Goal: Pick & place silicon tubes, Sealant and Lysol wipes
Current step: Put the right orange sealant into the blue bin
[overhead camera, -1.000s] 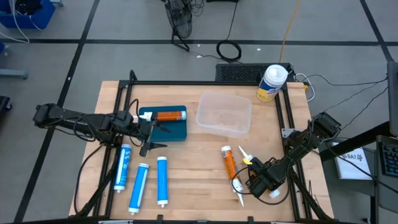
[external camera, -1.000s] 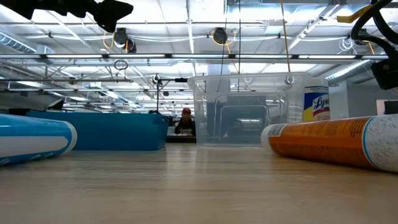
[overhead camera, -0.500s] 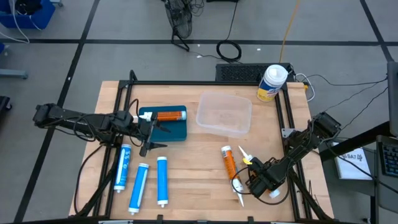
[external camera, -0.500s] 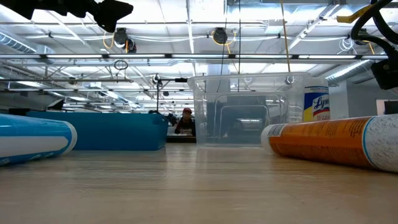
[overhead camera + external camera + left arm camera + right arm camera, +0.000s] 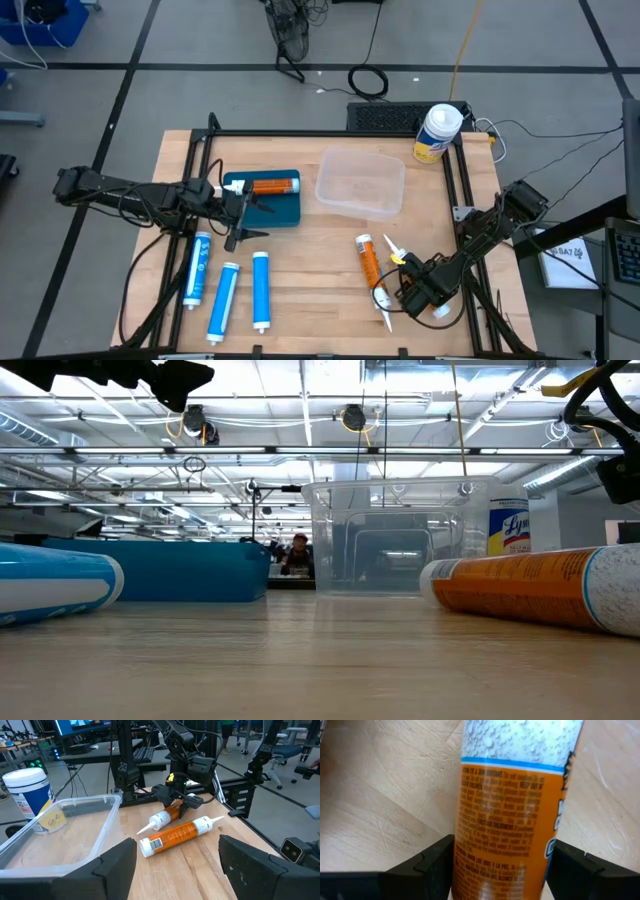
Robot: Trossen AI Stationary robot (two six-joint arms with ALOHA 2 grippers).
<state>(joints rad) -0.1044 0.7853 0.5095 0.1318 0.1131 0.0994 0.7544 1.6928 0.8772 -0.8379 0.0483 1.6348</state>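
High view: nothing has moved compared with a moment ago; both arms, the tubes and the canister are in the same places. I judge that this is a short pause in the work and that the task does not advance here.

The right tool [image 5: 408,290] is low over the near right part of the bench [image 5: 310,250]. It is open around an orange sealant tube [image 5: 515,820]. In the right wrist view the tube fills the gap between the two dark fingers and lies on the wood, so I think it is in place but not yet grasped. A second orange tube [image 5: 368,262] lies free just beside it.

The left tool [image 5: 243,205] hovers at the near edge of the blue tray [image 5: 285,212], where another orange tube [image 5: 270,185] already lies. In the left wrist view its fingers stand partly apart with nothing between them, so it is released and empty.

Three blue silicone tubes [image 5: 223,298] lie side by side on the near left of the bench, untouched. The clear plastic container [image 5: 360,183] is empty. The Lysol wipes [image 5: 437,133] stand upright at the far right corner of the bench, well apart from both tools.
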